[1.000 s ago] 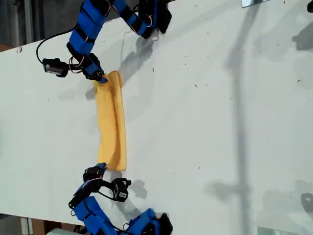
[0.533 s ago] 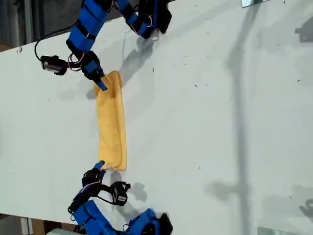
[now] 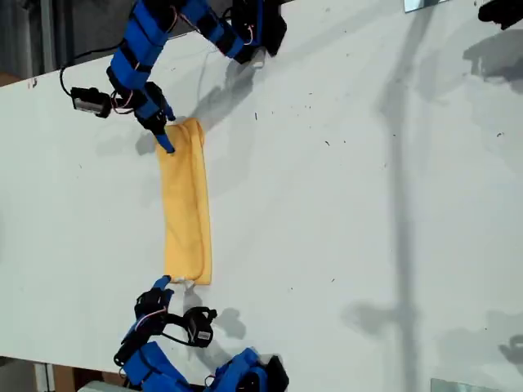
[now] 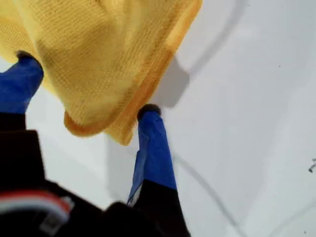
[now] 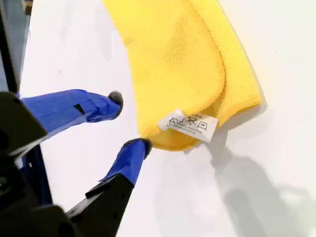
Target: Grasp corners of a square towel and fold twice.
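The towel (image 3: 185, 204) lies on the white table (image 3: 351, 204) as a long narrow yellow-orange strip, folded over on itself, left of centre in the exterior view and running from far to near. Its near end shows two rounded layers stacked, with the small white tag (image 5: 187, 124) on the corner (image 5: 173, 140) closest to my second gripper (image 5: 129, 122). That gripper sits just off this near end, its two blue fingers (image 5: 74, 109) spread apart with bare table between them; one fingertip is right at the towel's edge, though I cannot tell if it touches. It holds nothing.

At the far end, my first gripper (image 4: 84, 84) has its jaws wide, one blue finger (image 4: 155, 148) at the hemmed edge and the other at the opposite side, with the far corner (image 4: 91, 123) of the cloth drooping between them. The cloth is not pinched.

In the exterior view, the first arm (image 3: 143, 57) reaches in from the top left, and the second arm (image 3: 163, 343) from the bottom left. The table carries small dark specks and long soft shadows to the exterior view's right.
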Controlling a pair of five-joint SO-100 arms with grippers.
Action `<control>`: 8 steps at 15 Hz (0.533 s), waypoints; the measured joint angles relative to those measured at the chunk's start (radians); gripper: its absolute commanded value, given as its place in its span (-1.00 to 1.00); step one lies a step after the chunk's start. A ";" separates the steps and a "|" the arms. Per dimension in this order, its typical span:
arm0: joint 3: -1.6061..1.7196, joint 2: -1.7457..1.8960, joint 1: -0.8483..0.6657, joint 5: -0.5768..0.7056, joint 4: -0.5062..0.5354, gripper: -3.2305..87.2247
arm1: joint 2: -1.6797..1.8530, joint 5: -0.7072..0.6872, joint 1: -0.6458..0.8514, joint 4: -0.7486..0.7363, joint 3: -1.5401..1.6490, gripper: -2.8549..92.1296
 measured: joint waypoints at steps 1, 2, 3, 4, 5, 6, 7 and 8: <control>0.000 0.000 0.003 0.000 0.000 -0.66 | -0.110 0.000 -0.009 0.015 -0.080 -0.19; 0.003 0.000 -0.006 0.000 0.000 -0.66 | -0.199 0.000 -0.015 0.037 -0.143 -0.19; 0.005 0.000 -0.014 0.000 0.000 -0.66 | -0.275 0.000 -0.017 0.064 -0.204 -0.18; 0.006 0.005 -0.012 0.000 0.000 -0.66 | -0.331 0.000 -0.015 0.080 -0.235 -0.18; 0.008 0.012 -0.009 0.000 0.000 -0.66 | -0.351 0.000 -0.009 0.097 -0.247 -0.19; 0.017 0.023 -0.012 0.000 0.000 -0.66 | -0.368 0.000 -0.002 0.106 -0.259 -0.25; 0.018 0.023 -0.015 0.000 0.000 -0.66 | -0.385 0.000 0.008 0.121 -0.278 -0.44; 0.028 0.031 -0.014 0.000 0.000 -0.66 | -0.399 0.000 0.012 0.127 -0.291 -0.65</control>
